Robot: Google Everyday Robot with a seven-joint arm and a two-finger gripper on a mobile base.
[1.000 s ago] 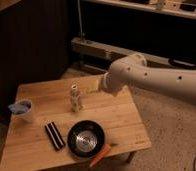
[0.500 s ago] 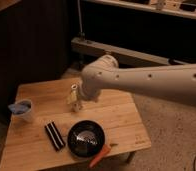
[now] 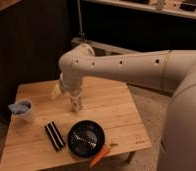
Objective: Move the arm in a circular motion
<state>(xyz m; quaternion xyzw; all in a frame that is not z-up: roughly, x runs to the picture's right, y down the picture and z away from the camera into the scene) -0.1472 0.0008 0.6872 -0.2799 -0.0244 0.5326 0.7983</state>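
Note:
The arm (image 3: 126,65) is a very large off-white tube with small dark holes. It reaches in from the right across the wooden table (image 3: 116,112). Its rounded joint (image 3: 76,60) bends downward over the table's middle. The gripper (image 3: 58,90) hangs at the tip, high over the table's back left part, just left of a small white bottle-like figure (image 3: 76,104). The wrist hides part of the gripper. Nothing shows in its hold.
A white cup with blue contents (image 3: 23,110) stands at the table's left edge. A black ribbed bar (image 3: 54,135), a black round bowl (image 3: 86,138) and an orange carrot (image 3: 99,155) lie near the front edge. Dark shelving stands behind.
The arm has swung left across the table, from the right of the white figure to over and left of it. The bent joint now fills more of the view.

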